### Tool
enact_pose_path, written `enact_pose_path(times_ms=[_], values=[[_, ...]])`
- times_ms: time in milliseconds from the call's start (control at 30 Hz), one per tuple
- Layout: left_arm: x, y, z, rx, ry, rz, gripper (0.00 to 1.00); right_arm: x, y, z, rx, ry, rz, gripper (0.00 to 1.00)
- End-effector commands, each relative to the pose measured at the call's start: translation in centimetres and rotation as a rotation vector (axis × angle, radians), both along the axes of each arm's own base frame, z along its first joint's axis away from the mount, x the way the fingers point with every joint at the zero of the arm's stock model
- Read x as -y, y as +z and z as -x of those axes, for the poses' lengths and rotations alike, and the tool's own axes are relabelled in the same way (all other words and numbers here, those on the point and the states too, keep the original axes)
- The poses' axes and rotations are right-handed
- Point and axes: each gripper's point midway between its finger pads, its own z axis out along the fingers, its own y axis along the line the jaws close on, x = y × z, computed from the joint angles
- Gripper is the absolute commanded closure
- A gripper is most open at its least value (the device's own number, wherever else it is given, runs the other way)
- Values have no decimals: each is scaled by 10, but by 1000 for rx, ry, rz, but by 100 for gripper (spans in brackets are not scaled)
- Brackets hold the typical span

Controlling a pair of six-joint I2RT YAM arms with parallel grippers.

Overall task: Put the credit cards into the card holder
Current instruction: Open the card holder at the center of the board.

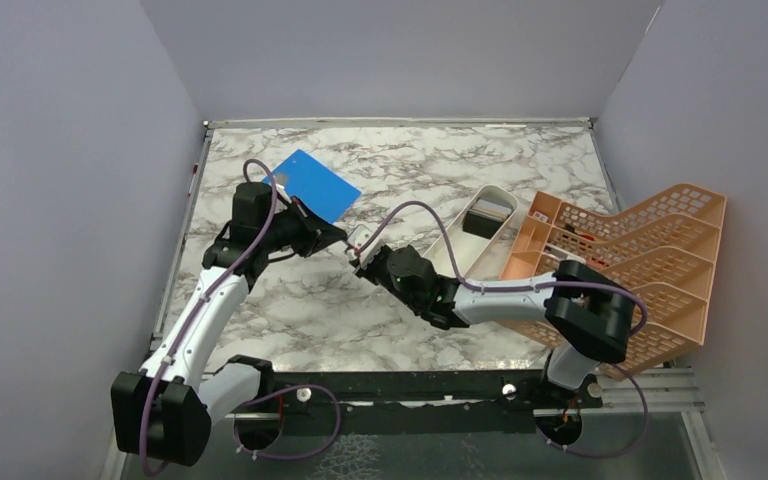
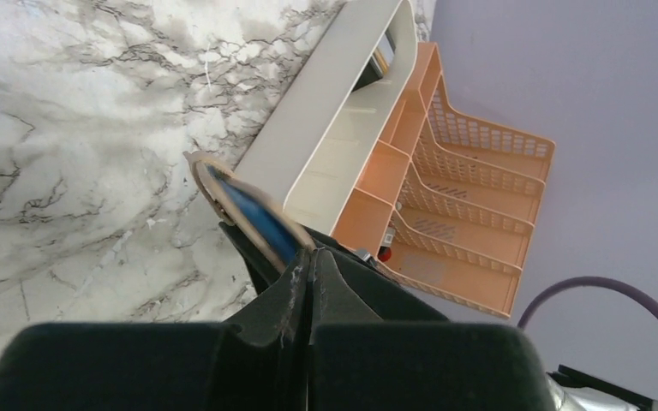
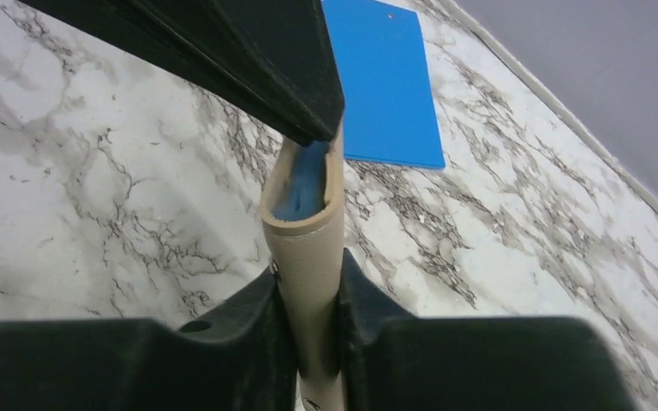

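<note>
Card holder (image 3: 308,257): clamped roughly level in the right gripper (image 3: 313,287), above the table (image 3: 94,171).
Left gripper (image 2: 308,265): jaws pressed together, apparently nipping the light blue card (image 3: 302,175) (partly in the pocket).
Seating: push straight along the pocket; a skewed card would likely catch the rim.
Room: blue board (image 3: 385,77) stands well apart, white tray (image 2: 343,120) and orange rack (image 2: 471,188) side by side.

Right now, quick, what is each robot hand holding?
Left fingers: closed, pinching the light blue card in the open end of the card holder.
Right fingers: closed around the card holder's other end.
</note>
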Motion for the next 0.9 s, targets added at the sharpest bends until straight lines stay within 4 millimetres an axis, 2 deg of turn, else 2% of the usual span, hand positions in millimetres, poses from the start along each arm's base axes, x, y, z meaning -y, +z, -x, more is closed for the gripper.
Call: enact_pose_path(times_ms=[0, 100, 133, 233, 467, 533, 600, 733, 867], values=[[3, 32, 0, 107, -18, 31, 92, 19, 16, 5, -119, -96, -142, 83], [-3, 37, -8, 190, -27, -45, 54, 15, 20, 29, -286, -30, -212, 89], [-5, 37, -9, 208, -38, -72, 45, 14, 21, 37, -341, -14, -229, 90], [-9, 35, -10, 241, -77, -152, 26, 11, 28, 49, -468, 8, -258, 90], [-5, 32, 1, 432, -306, -276, 25, 14, 42, 67, -607, 114, -151, 89], [-11, 26, 7, 477, -369, -354, 25, 29, 44, 58, -644, 122, -120, 89], [-21, 21, 3, 474, -309, -416, 26, 41, 53, 54, -695, 163, -137, 89], [-10, 37, 11, 683, -298, -342, 37, 50, 73, 70, -733, 311, -149, 83], [-1, 62, 32, 1010, -309, -298, 36, 56, 74, 76, -772, 369, -86, 82]])
